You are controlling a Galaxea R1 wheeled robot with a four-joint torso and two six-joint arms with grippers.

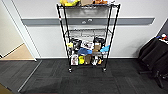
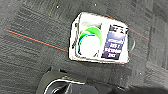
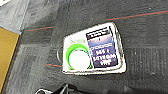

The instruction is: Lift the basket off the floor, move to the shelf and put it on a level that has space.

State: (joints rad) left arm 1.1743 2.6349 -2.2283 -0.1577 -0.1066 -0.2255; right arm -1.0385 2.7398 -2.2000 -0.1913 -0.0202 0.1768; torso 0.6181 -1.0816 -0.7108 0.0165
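Observation:
The basket [image 2: 73, 42] stands on the floor [image 2: 30, 62], a dark carpet with a thin red line [image 2: 35, 40]. It has a white rim and holds a green-edged round lid and a dark blue printed pack. The right wrist view also looks down into the basket [image 3: 120, 52]. At the edge of each wrist view there is dark robot hardware, the left gripper [image 2: 65, 87] and the right gripper [image 3: 65, 89], both above the carpet beside the basket. The shelf [image 1: 88, 37] stands against the wall ahead. Its second level [image 1: 87, 32] looks bare.
Plush toys [image 1: 70, 2] sit on the shelf's top tier, and the two lower tiers are crowded with packs. A doorway to a tan wooden floor [image 1: 20, 53] opens at the left. A dark draped chair [image 1: 155, 56] stands at the right.

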